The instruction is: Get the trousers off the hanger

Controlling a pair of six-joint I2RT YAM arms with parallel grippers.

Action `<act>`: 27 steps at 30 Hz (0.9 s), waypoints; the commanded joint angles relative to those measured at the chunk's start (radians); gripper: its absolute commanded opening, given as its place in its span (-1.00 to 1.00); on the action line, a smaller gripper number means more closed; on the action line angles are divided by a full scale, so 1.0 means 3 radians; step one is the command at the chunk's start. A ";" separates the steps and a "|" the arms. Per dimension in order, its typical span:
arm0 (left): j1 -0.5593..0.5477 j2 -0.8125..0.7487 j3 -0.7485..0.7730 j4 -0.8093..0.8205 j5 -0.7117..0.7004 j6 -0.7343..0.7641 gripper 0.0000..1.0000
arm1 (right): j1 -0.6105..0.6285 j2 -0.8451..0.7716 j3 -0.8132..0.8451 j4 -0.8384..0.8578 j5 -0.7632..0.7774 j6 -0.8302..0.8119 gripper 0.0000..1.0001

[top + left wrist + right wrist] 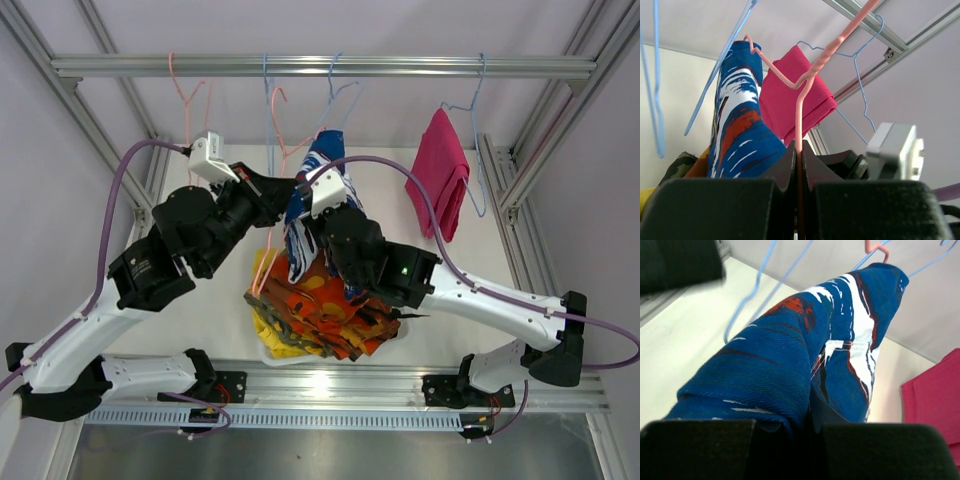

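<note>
Bench [520, 300], white, inside a metal frame. The rail [400, 66] crosses the top of the overhead view, and frame posts slant down from both of its ends and narrow the sides. Open bench shows below the rail's right half, between the magenta trousers and the right post.

Both arms reach in under the rail's middle and crowd together there.

A pile lies on the bench well below the rail's middle: orange-black trousers [330, 305] on top, yellow trousers [272, 342] at its near left edge, camouflage trousers [675, 167] at the pile's edge. The pile sits in a white tray.

Blue-white-red trousers [322, 165] hang just under the rail's middle, draped over one end of the pink hanger [812, 70]. Cannot tell if that hanger's hook is on the rail.

Magenta trousers [440, 185] hang folded over a blue hanger [478, 130] hooked at the rail's right part, apart from both arms.

A second pink hanger [188, 100] hangs at the rail's left part, and a spare blue hanger [268, 110] hangs nearer the middle.

Left fingers [800, 160] are pinched tight on the pink hanger's wire. Right fingers [810, 432] are clamped on the lower fold of the blue-white-red trousers.
</note>
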 commanded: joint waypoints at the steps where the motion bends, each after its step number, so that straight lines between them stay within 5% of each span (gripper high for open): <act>1: -0.0013 -0.0119 0.0002 0.0254 -0.0097 0.0043 -0.99 | -0.0051 -0.0029 0.0441 0.0139 -0.0025 0.0037 -1.00; 21: -0.0018 -0.0047 -0.0775 0.0039 0.0077 -0.0463 -0.99 | 0.0015 -0.0346 0.1228 -0.0305 -0.0015 -0.0187 -1.00; 27: -0.0100 -0.0236 -0.1169 0.0238 0.0016 -0.0274 -0.99 | 0.0031 -0.0525 0.1398 -0.0449 0.0021 -0.0275 -1.00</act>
